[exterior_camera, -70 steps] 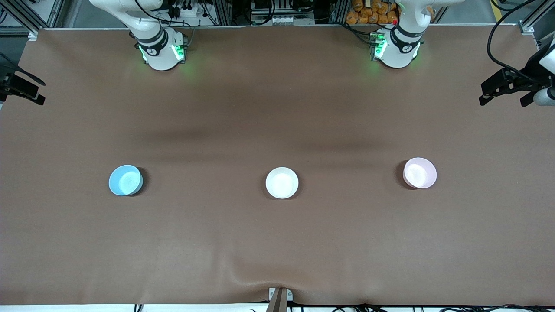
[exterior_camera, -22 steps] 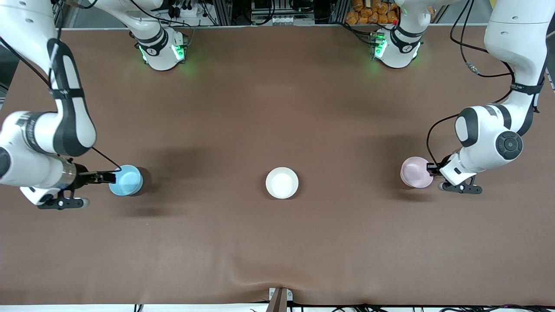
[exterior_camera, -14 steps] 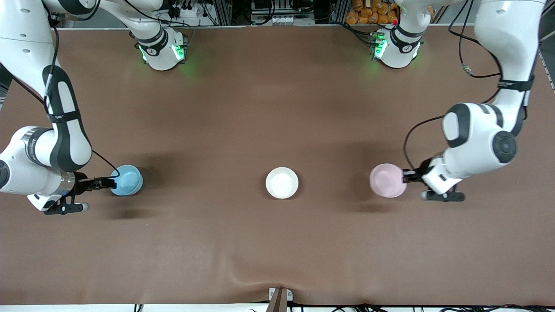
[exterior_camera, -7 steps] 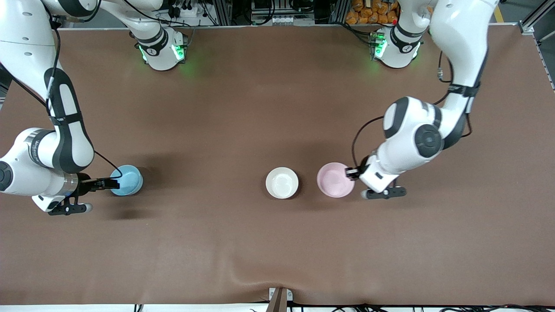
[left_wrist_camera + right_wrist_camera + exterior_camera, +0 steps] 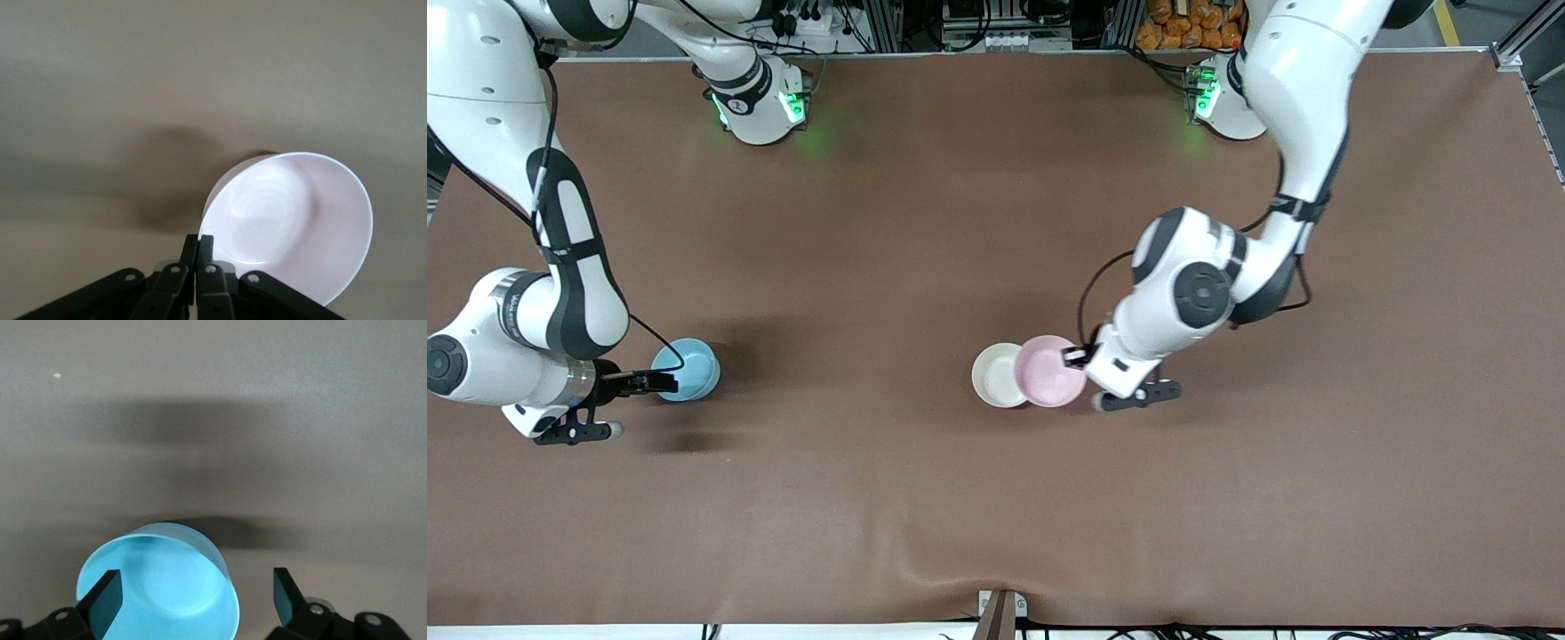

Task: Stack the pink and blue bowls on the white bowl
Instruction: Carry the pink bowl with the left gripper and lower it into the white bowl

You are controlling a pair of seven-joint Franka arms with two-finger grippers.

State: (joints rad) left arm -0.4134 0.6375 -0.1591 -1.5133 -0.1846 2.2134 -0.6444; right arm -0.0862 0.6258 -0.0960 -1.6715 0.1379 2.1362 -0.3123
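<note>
The white bowl [image 5: 992, 375] sits on the mat at mid-table. My left gripper [image 5: 1074, 357] is shut on the rim of the pink bowl [image 5: 1052, 372] and holds it tilted, its edge overlapping the white bowl. In the left wrist view the shut gripper [image 5: 199, 245] pinches the pink bowl [image 5: 293, 223]; the white bowl is hidden there. The blue bowl [image 5: 687, 370] stands on the mat toward the right arm's end. My right gripper [image 5: 656, 382] is open at its rim. In the right wrist view the open gripper [image 5: 195, 595] has one finger over the blue bowl [image 5: 160, 590] and one outside it.
The brown mat [image 5: 996, 498] covers the whole table. The arms' bases [image 5: 760, 107] stand along the edge farthest from the front camera. A small bracket [image 5: 1000, 609] sits at the mat's nearest edge.
My left arm has carried the pink bowl from its end of the table toward the middle, until it overlaps the white bowl. My right gripper has come down to the blue bowl.
</note>
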